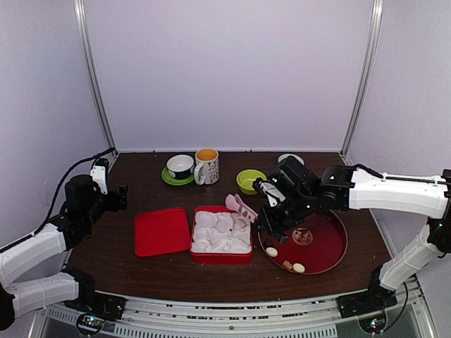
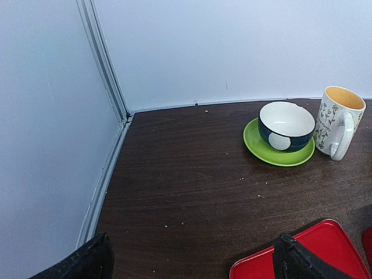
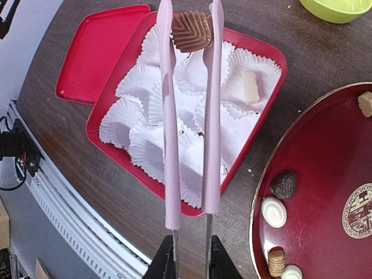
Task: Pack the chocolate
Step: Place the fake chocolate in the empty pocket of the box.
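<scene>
My right gripper [image 3: 190, 256] is shut on the pink tongs [image 3: 168, 145]. The tong tips pinch a brown ridged square chocolate [image 3: 191, 31] over the far side of the open red box [image 3: 104, 136], which is lined with white paper cups. A cream chocolate [image 3: 249, 87] lies in one cup. More chocolates lie on the round red tray [image 3: 325, 151]: a dark heart [image 3: 283, 185], a white round one [image 3: 273, 211], a tan one [image 3: 276, 261]. In the top view the right gripper [image 1: 271, 211] is between the box [image 1: 222, 255] and the tray [image 1: 331, 246]. My left gripper [image 2: 192, 264] is open and empty at the far left [image 1: 121, 198].
The red lid [image 1: 162, 231] lies flat left of the box. At the back stand a blue bowl [image 1: 180, 167] on a green saucer, a mug [image 1: 206, 166] and a small green bowl [image 1: 249, 180]. White walls enclose the table on three sides.
</scene>
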{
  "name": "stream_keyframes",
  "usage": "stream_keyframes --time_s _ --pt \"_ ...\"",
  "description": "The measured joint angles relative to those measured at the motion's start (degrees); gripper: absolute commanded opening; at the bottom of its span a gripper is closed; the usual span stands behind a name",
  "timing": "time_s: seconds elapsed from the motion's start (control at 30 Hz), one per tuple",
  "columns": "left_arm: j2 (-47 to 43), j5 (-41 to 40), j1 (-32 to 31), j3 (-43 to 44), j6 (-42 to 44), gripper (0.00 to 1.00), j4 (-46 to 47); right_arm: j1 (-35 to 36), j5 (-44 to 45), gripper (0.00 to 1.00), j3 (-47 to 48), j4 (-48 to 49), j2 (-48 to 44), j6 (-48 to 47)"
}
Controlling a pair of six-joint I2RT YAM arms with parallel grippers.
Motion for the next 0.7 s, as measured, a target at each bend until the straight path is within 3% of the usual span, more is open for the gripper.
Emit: stream_keyframes --time_s 0.37,0.7 --pt "-0.87 0.11 0.00 0.00 -1.53 0.98 -0.07 1.84 6.54 0.20 2.93 2.10 11.10 -4.13" --pt "-0.90 0.24 0.00 0.00 -2.01 0.98 -0.22 2.43 7.74 0.35 3.80 3.02 13.60 -5.53"
